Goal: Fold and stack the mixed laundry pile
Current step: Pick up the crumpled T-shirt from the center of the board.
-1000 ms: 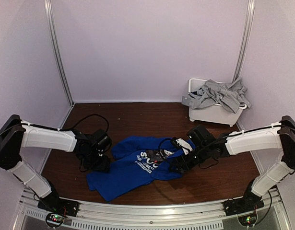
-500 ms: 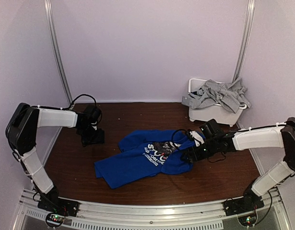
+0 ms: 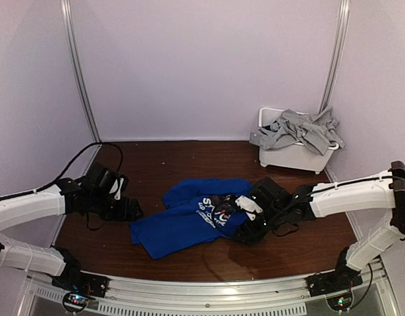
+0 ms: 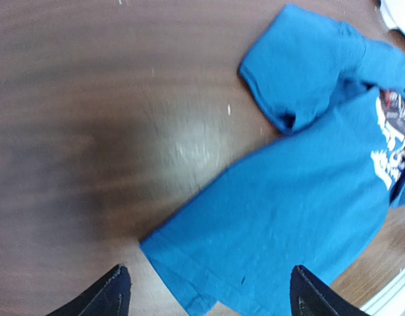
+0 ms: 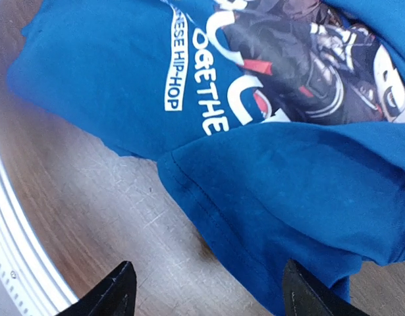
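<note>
A royal-blue shirt (image 3: 189, 220) with white print lies crumpled and partly spread on the dark wooden table, mid-front. Light-grey garments (image 3: 299, 128) are heaped in the white bin. My left gripper (image 3: 128, 209) hovers open just left of the shirt's lower left corner. In the left wrist view the shirt's hemmed corner (image 4: 189, 263) lies below, between the wide-apart fingers of the left gripper (image 4: 209, 293). My right gripper (image 3: 247, 227) stands open over the shirt's right edge. In the right wrist view a folded hem (image 5: 209, 210) of the shirt runs between the spread fingers of the right gripper (image 5: 209, 276).
The white plastic bin (image 3: 291, 158) stands at the back right by the wall. Pale walls enclose the table on three sides. A metal rail (image 3: 202, 289) runs along the near edge, also visible as a rail (image 5: 8, 263) in the right wrist view.
The shirt slid slightly right a second ago and now rests. My left arm swung out to the back left and came back low beside the shirt's left corner. The right gripper shifted left along the shirt's edge.
</note>
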### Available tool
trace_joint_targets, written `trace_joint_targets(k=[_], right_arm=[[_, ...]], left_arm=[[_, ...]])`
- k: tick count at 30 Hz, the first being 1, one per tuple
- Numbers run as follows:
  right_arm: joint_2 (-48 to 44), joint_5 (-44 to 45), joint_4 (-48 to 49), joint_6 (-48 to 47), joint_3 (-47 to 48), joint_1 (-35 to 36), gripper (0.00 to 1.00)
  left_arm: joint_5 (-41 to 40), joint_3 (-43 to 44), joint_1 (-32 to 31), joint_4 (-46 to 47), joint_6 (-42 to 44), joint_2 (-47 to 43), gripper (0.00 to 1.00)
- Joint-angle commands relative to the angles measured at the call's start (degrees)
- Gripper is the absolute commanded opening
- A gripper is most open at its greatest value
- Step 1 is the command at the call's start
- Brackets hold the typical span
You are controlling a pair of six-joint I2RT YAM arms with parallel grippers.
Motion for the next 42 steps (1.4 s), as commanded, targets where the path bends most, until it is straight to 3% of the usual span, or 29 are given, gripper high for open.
trace_joint_targets(k=[1, 7, 10, 14, 18, 25, 28, 30, 35, 37, 42], right_arm=[[7.1, 10.7, -4.7, -1.0, 5.5, 4.1, 0.83], [16.7, 19.4, -7.2, -0.7, 11.8, 6.2, 0.85], [21.1, 21.9, -8.0, -0.3, 14.2, 7.0, 0.80], [26.5, 28.0, -10.3, 2.0, 15.9, 7.2, 0.50], [24.8, 25.4, -9.6, 3.1, 15.7, 7.2, 0.02], [9.8, 18.9, -5.7, 3.0, 16.3, 6.7, 0.00], [5.0, 19.0, -6.1, 3.3, 15.4, 3.8, 0.00], [2.1, 16.8, -4.7, 3.9, 13.2, -0.9, 0.00], [-1.2, 10.2, 1.5, 4.1, 11.2, -12.9, 0.00], [0.6, 9.1, 2.9, 3.2, 13.6, -15.2, 0.00], [13.5, 8.3, 4.2, 0.1, 26.5, -17.1, 0.00]], left_arm=[[0.9, -2.6, -3.7, -1.6, -5.2, -1.4, 0.85], [-0.6, -5.3, -9.9, -1.7, -10.7, -0.1, 0.85], [-0.6, -6.8, -11.3, -1.6, -13.6, 0.2, 0.86], [-3.1, -8.9, -12.7, -1.9, -17.0, -0.3, 0.85], [-3.9, -9.4, -16.0, -1.0, -18.6, 0.3, 0.86], [-1.6, -8.8, -17.6, 10.0, -19.6, 7.8, 0.87], [-3.9, -6.5, -17.1, 9.7, -19.7, 12.7, 0.76], [-4.9, -5.2, -16.2, 9.8, -19.3, 15.0, 0.63], [-3.9, -3.6, -9.9, 12.3, -17.0, 18.0, 0.16], [-4.1, -2.8, -7.2, 13.0, -15.5, 17.7, 0.03], [-5.3, 2.4, -3.2, 12.0, -10.9, 19.2, 0.00]])
